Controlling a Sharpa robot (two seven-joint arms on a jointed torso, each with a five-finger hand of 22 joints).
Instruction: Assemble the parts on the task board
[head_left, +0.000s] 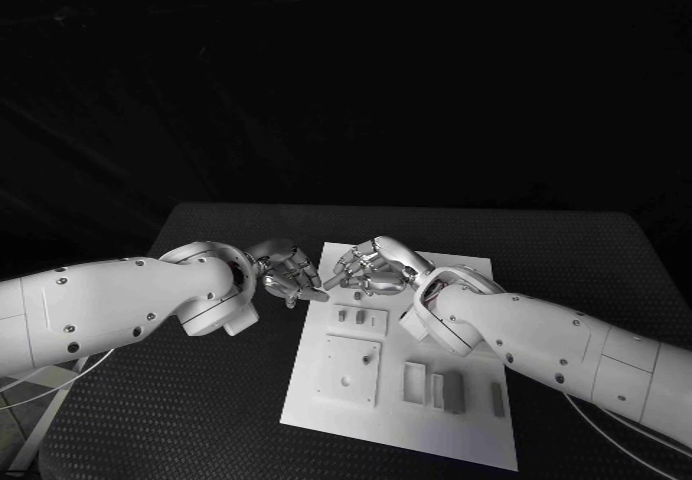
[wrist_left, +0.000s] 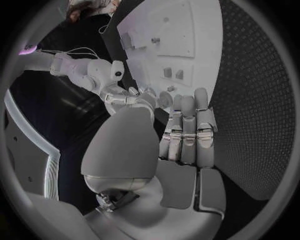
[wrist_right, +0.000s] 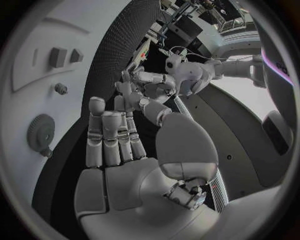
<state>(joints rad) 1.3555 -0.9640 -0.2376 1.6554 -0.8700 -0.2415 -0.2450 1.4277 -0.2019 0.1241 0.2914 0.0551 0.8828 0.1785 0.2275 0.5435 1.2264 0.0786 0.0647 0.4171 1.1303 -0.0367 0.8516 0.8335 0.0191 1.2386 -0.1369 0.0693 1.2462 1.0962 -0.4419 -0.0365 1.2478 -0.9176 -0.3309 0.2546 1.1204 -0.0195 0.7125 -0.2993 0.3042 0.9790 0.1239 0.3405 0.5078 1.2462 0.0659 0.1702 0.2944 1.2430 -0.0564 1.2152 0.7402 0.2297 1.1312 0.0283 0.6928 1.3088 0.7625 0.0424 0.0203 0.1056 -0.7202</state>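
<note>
Behind the two hands, toward the robot, the task board (head_left: 476, 435) carries its parts; nearest lie a narrow bar (head_left: 498, 398) and a pair of upright blocks (head_left: 444, 390) under the right forearm, then a square plate (head_left: 351, 370), then two small pieces (head_left: 352, 317) just short of the fingertips; beyond these the left hand (head_left: 289, 275) and the right hand (head_left: 372, 268) meet over the board's far end, fingertips close together, perhaps touching; whether a small part sits between them I cannot tell, though the wrist views show each hand's fingers straight and side by side with nothing plainly in the palm; near the right hand's fingers lie a gear-like disc (wrist_right: 40, 131) and a small knob (wrist_right: 60, 89); the step in hand looks like a hand-over or a joint fitting; next, I judge, one hand must lower to the board and seat or pick a piece, steadily, without nudging its neighbours.
</note>
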